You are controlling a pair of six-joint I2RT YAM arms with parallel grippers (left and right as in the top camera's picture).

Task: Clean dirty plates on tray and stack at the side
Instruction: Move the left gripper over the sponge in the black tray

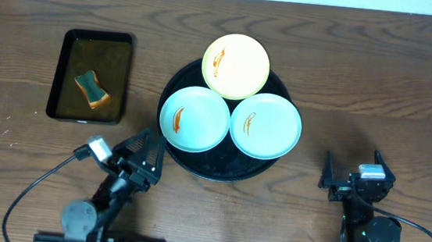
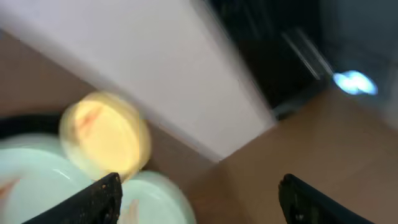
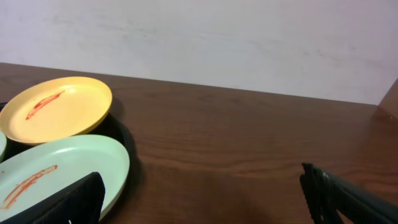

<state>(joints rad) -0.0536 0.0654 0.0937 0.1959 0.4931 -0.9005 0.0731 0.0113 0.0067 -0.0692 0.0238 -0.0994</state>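
Observation:
Three dirty plates lie on the round black tray [image 1: 213, 168] at the table's middle. The pale yellow plate [image 1: 236, 65] is at the back, one mint green plate [image 1: 194, 118] at the front left, the other mint green plate [image 1: 266, 125] at the front right. Each has an orange-brown smear. My left gripper [image 1: 141, 155] is open and empty, just left of the tray's front. My right gripper [image 1: 351, 170] is open and empty, right of the tray. The right wrist view shows the yellow plate [image 3: 56, 109] and a green plate [image 3: 59, 174]. The left wrist view is blurred.
A small rectangular black tray [image 1: 92, 76] stands at the back left with a green and orange sponge [image 1: 91, 88] in it. Bare wooden table [image 1: 375, 96] lies right of the round tray. A white wall [image 3: 205, 43] runs behind the table.

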